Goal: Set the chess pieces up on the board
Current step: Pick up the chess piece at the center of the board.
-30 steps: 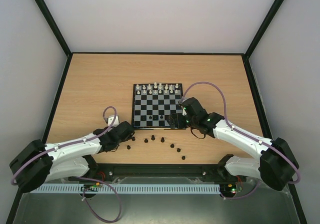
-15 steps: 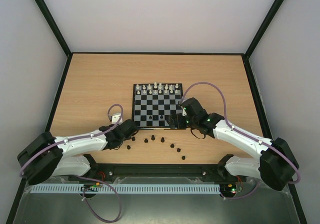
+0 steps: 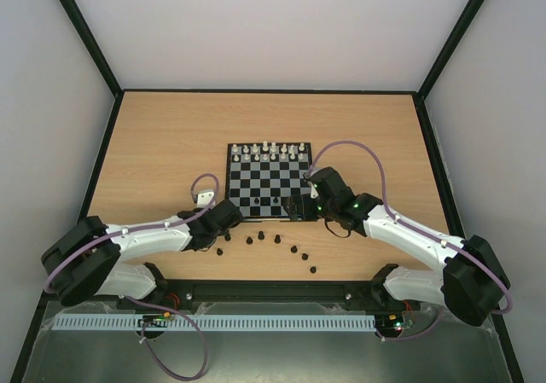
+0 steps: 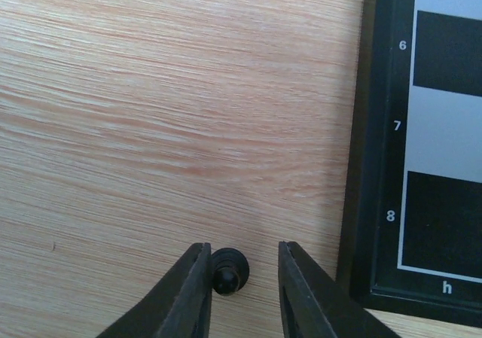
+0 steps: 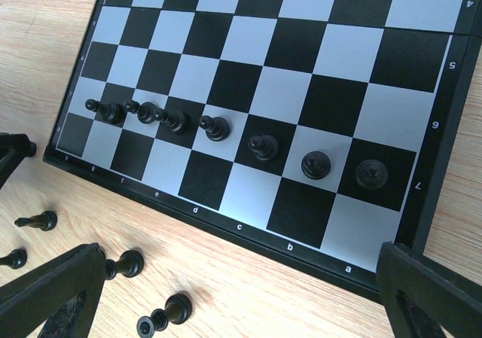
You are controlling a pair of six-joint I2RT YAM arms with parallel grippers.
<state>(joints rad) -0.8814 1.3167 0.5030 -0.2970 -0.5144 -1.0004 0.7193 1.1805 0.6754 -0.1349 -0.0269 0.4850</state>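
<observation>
The board (image 3: 266, 187) lies mid-table, with several black chess pieces (image 5: 263, 147) standing in a row along its near side. More black pieces (image 3: 277, 237) lie loose in an arc on the wood in front of it. My left gripper (image 4: 244, 246) hangs low by the board's near left corner (image 4: 376, 278). Its jaws are narrowed around one loose black piece (image 4: 228, 270): the left finger touches it and a gap remains at the right finger. My right gripper (image 5: 241, 300) hovers wide open over the board's near right edge, holding nothing.
White pieces (image 3: 267, 151) line the board's far rows. Loose black pieces (image 5: 124, 263) lie on the wood below the right gripper. Dark frame rails (image 3: 102, 157) edge the table, and the arm bases sit at the near edge.
The left arm has reached forward toward the board's near left corner and its jaws have closed in from wide open around a loose black piece. The right arm has not moved.
</observation>
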